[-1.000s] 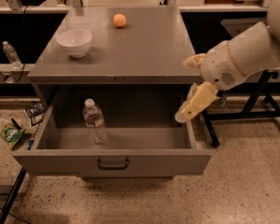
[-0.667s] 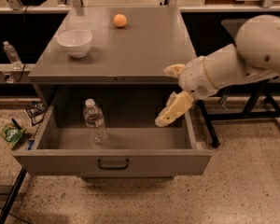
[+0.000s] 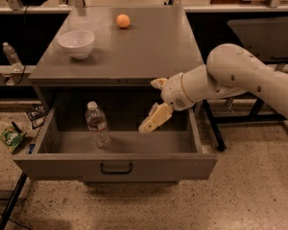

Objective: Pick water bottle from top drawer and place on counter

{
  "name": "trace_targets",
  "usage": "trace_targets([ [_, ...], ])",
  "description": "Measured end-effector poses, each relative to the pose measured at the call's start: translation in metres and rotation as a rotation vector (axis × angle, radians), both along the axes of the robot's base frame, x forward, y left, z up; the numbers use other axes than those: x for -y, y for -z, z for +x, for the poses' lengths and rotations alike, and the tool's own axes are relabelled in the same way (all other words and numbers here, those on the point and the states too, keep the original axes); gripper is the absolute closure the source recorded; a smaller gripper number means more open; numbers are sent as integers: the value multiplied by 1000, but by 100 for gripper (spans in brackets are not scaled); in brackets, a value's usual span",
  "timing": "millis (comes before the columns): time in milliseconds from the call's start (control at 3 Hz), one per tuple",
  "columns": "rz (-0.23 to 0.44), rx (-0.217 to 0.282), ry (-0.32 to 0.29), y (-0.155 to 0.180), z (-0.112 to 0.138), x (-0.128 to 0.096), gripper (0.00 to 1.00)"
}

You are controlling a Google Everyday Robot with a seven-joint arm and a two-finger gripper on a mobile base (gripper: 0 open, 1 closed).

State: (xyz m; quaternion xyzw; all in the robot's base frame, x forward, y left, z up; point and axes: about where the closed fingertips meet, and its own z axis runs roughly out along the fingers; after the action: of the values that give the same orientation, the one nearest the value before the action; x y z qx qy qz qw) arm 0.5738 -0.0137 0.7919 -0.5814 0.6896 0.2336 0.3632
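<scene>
Spread wide and holding nothing, the cream-coloured two-finger end effector [image 3: 150,105] had travelled leftward over the last second, from beside the drawer's right wall to a spot over the open cavity just right of centre. Its longer lower finger slanted down toward the drawer floor. Behind it, the white arm [image 3: 230,75] reached in from the right, passing above that right wall. The clear ribbed plastic water bottle [image 3: 97,124] with its white cap had not shifted. It stood upright on the floor of the wide grey metal top drawer [image 3: 115,163], left of centre, with bare drawer floor between it and the end effector. Above, the flat grey worktop [image 3: 149,47] carried a white bowl [image 3: 77,43] at its left and a small orange ball [image 3: 123,20] near its far edge. By my reading the approach was closing in but no grasp had been made. More leftward and downward travel seemed needed before the fingers could bracket the bottle.
</scene>
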Motion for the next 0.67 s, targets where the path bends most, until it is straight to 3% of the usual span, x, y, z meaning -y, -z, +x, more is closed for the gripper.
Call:
trace_targets([
  [333, 0, -15, 17, 15, 0, -8, 0],
  [667, 84, -82, 55, 46, -3, -24, 0],
])
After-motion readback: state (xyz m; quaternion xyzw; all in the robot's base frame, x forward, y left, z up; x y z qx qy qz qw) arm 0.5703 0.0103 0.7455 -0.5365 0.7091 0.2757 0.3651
